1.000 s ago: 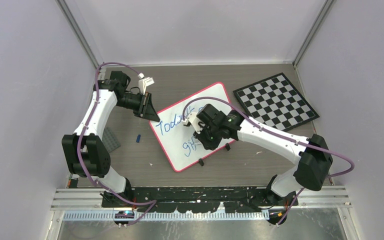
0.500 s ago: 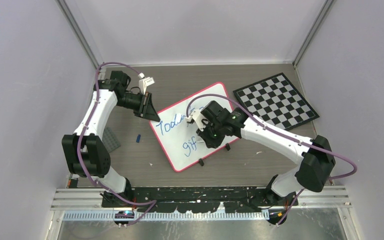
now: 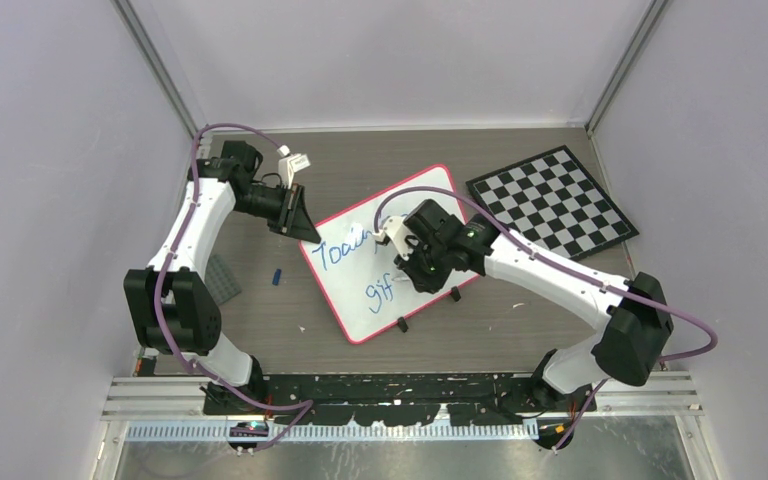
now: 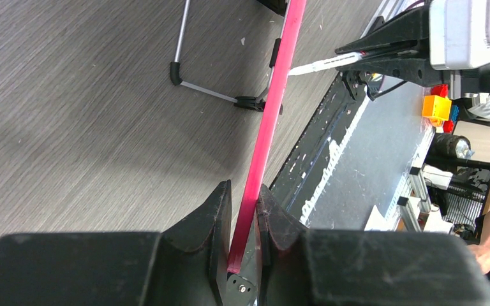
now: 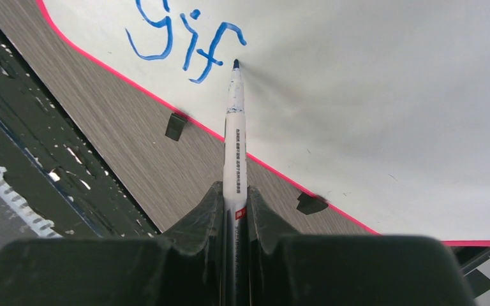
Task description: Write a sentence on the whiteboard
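The whiteboard (image 3: 418,200), white with a pink frame, lies tilted on the table, with blue "Toda" (image 3: 345,250) and "gif" (image 3: 382,290) written on it. My left gripper (image 3: 300,228) is shut on its pink frame at the upper left corner; in the left wrist view the frame edge (image 4: 274,95) runs out from between the jaws of that gripper (image 4: 244,188). My right gripper (image 5: 235,191) is shut on a white marker (image 5: 235,127). The marker's dark tip is on the board (image 5: 370,95) just right of the "f" of "gif" (image 5: 185,38).
A black-and-white checkerboard (image 3: 550,200) lies at the back right. A small blue cap (image 3: 277,276) and a grey plate (image 3: 222,280) lie left of the board. Two black clip feet (image 3: 401,324) stick out at its near edge. Walls close in both sides.
My right gripper with the marker has shifted slightly right, uncovering the whole "gif". The left gripper and the board have stayed put.
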Tool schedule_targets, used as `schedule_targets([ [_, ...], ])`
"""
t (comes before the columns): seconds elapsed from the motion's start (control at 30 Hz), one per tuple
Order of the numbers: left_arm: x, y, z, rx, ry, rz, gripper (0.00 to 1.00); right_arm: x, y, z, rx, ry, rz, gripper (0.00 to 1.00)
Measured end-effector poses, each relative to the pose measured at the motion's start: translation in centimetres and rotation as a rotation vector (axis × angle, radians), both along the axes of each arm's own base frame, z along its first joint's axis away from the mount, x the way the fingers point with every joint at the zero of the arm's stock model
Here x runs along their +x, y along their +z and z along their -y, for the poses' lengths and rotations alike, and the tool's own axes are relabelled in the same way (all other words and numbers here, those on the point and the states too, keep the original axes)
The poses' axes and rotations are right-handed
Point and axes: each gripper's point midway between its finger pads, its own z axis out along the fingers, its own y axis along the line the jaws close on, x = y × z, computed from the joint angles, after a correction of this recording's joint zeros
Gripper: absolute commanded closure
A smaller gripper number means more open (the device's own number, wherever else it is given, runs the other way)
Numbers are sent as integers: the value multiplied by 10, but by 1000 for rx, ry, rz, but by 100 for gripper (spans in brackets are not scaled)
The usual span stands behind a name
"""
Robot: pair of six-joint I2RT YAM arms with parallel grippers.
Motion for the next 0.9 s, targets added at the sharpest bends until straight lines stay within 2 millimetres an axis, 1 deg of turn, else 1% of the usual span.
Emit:
schedule_targets([
  [0.17,0,0,0,3,1,1,100,2,-7,2,-29,-3,-6,100],
  [0.37,0,0,0,3,0,1,100,4,-7,4,-33,-8,-2,100],
  [0.7,1,0,0,3,0,1,100,8,-7,14,-49,-18,-4,100],
  [0.9,0,0,0,3,0,0,100,9,-7,16,-50,-23,-4,100],
])
